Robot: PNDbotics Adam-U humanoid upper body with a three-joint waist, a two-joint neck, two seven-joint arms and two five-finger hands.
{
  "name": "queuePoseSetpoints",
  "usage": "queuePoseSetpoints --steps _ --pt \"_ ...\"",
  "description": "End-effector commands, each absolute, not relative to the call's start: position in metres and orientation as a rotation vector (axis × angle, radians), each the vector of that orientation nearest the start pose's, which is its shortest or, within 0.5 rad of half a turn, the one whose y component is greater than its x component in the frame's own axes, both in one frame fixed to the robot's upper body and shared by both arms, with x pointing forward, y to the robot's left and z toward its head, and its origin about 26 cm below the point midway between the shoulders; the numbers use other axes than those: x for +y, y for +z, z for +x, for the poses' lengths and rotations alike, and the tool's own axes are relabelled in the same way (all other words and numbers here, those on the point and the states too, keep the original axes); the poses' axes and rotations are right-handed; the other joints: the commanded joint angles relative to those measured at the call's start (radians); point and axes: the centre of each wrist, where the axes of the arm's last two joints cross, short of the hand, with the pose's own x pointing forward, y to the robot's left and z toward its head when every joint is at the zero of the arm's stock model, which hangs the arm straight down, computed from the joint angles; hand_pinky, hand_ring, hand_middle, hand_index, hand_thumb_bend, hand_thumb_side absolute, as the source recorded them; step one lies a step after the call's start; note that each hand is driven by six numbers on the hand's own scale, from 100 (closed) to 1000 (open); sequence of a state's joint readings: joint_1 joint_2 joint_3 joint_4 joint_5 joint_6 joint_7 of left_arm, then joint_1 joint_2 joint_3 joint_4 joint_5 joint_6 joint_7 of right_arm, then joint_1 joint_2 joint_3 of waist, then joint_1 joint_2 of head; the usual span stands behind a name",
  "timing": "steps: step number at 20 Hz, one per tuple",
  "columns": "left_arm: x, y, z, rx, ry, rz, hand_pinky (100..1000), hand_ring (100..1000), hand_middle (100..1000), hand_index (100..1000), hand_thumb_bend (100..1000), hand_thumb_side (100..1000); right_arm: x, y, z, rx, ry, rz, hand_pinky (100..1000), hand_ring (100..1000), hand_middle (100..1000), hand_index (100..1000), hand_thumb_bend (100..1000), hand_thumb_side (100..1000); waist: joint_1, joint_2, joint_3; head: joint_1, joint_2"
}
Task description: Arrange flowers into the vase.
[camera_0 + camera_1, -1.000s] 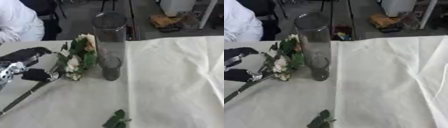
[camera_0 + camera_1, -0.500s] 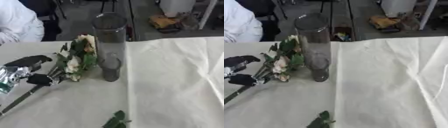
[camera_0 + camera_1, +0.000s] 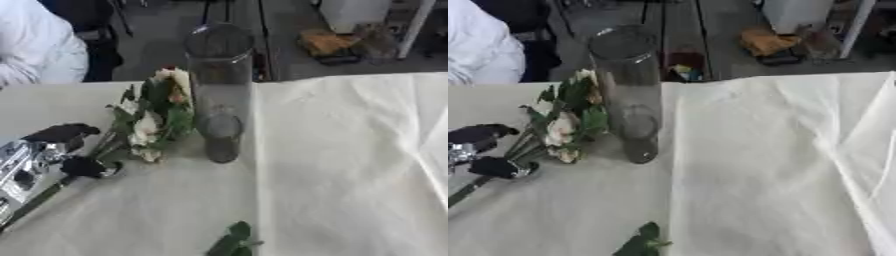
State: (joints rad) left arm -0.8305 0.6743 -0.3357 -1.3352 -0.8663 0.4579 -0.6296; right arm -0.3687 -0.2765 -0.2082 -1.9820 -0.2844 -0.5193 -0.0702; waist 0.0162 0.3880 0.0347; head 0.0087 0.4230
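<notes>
My left robot hand (image 3: 48,155) has come down since a moment ago, and the flowers (image 3: 156,117) stayed where they were. My fingers and thumb are open at the stems, not pinching them. The blooms lie low on the worktop (image 3: 350,165), just beside the tall clear vase (image 3: 219,90), which stands upright. A green leaf (image 3: 229,242) lies near the front edge.

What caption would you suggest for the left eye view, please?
Robot's left hand is open at the stems of a bunch of pale flowers lying beside an upright glass vase on a white tablecloth.
</notes>
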Motion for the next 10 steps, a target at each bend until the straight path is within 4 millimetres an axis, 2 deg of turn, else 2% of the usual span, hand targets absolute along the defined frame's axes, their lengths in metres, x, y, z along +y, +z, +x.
queuePoseSetpoints --steps 1,8,10 --pt "0.280 0.253 0.426 -0.994 -1.245 1.111 813 950 966 1000 459 641 -0.297 0.233 0.302 3.366 0.072 -0.059 744 707 448 855 100 852 0.001 -0.018 -0.002 0.005 -0.011" --pt "0.278 0.249 0.434 -0.980 -1.227 1.166 802 938 953 1000 409 634 -0.296 0.232 0.302 3.371 0.063 -0.081 748 710 445 855 100 853 -0.001 -0.015 -0.005 0.010 -0.015" --pt "0.278 0.247 0.436 -0.974 -1.221 1.173 773 903 921 990 372 622 -0.296 0.232 0.302 3.371 0.060 -0.083 748 711 444 855 100 853 -0.002 -0.014 -0.007 0.011 -0.017"
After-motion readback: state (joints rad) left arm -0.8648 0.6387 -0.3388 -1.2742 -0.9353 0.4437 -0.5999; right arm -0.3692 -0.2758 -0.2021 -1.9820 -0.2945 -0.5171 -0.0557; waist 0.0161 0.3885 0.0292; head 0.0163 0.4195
